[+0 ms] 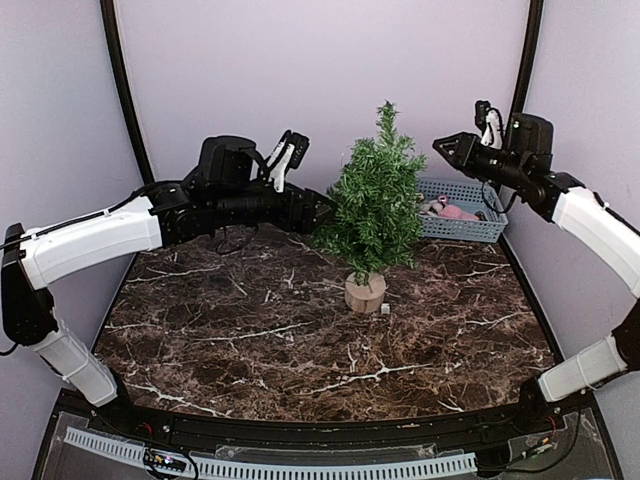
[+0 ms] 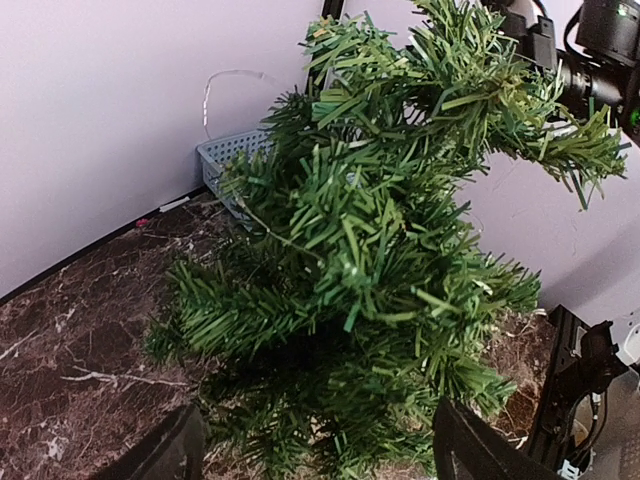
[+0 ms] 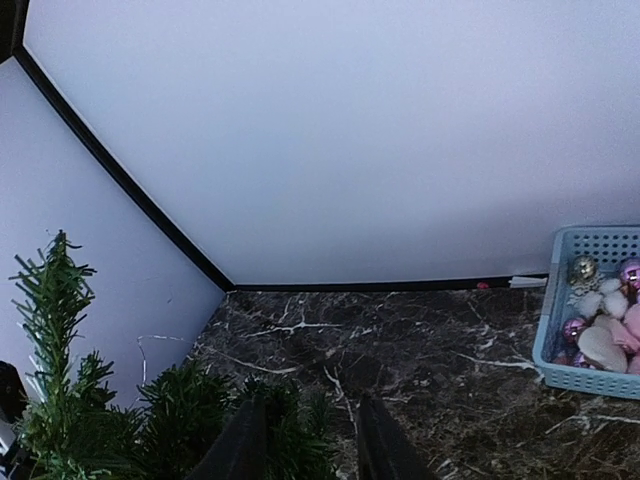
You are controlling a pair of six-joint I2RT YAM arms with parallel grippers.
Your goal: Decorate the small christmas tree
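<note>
Well, biggest things first.
- Desk (image 1: 250, 340): dark marble top, my two arms reaching in from 9 and 3 o'clock.
- The small christmas tree (image 1: 378, 200): upright on its wooden disc base (image 1: 365, 293), just past the desk's centre toward 12 o'clock. I see no ornament on it yet.
- Basket (image 1: 470, 228): blue, at 2 o'clock on the desk against the back wall, with pink and pale ornaments (image 3: 600, 320) inside.
- My left pincer (image 2: 315, 440): at the tree's 9 o'clock, spread wide, gripping nothing, lower branches bushing between the fingers. If I pull back crooked, needles could snag a finger and tip the tree, since its base is small.
- My right pincer (image 3: 305, 430): high at the tree's 2 o'clock, a narrow gap, empty. Going to the basket, I could slip on a glossy ball.
- Thin wire strand (image 2: 275, 228): lies across the branches. A passing finger could hook it and drag it off.
</note>
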